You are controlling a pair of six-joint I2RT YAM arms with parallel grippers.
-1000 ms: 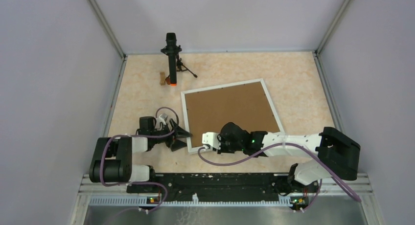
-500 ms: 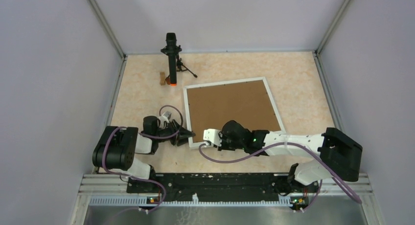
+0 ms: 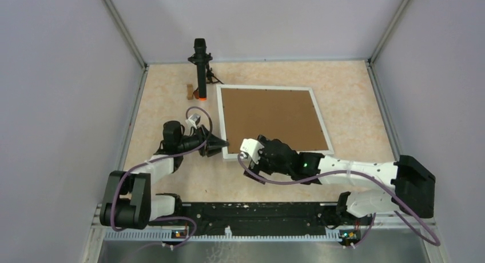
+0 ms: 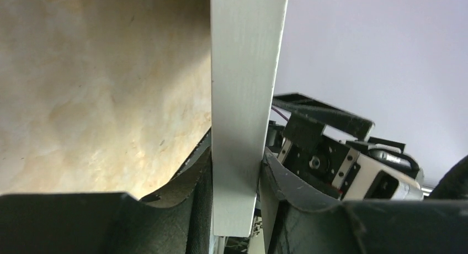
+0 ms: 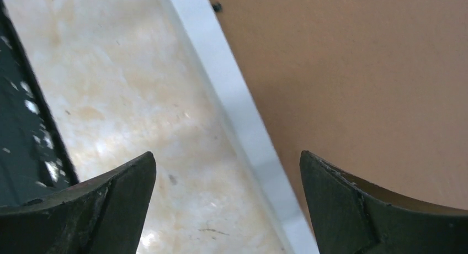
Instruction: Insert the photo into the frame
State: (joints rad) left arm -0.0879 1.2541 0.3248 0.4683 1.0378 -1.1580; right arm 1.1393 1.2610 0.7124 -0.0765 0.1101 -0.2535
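Note:
The frame (image 3: 219,123) is raised off the table at its near side, white rails around a plain brown cardboard sheet (image 3: 271,119). My left gripper (image 3: 222,144) is shut on the frame's near left corner; in the left wrist view the white rail (image 4: 243,99) stands clamped between both fingers of that gripper (image 4: 236,176). My right gripper (image 3: 269,154) hovers open over the near rail. In the right wrist view the rail (image 5: 232,99) runs between the spread fingers of this gripper (image 5: 226,165), untouched, with the brown sheet (image 5: 359,72) to its right. The photo is out of view.
A black tripod-mounted device (image 3: 200,68) stands at the back left beside a small wooden block (image 3: 190,91), close to the frame's far left corner. Grey walls enclose the table on three sides. A black mounting rail (image 3: 251,211) runs along the near edge.
The frame has swung from tilted to square and slid toward the back. My left gripper closed on its corner and moved with it. My right gripper opened and let the near rail go.

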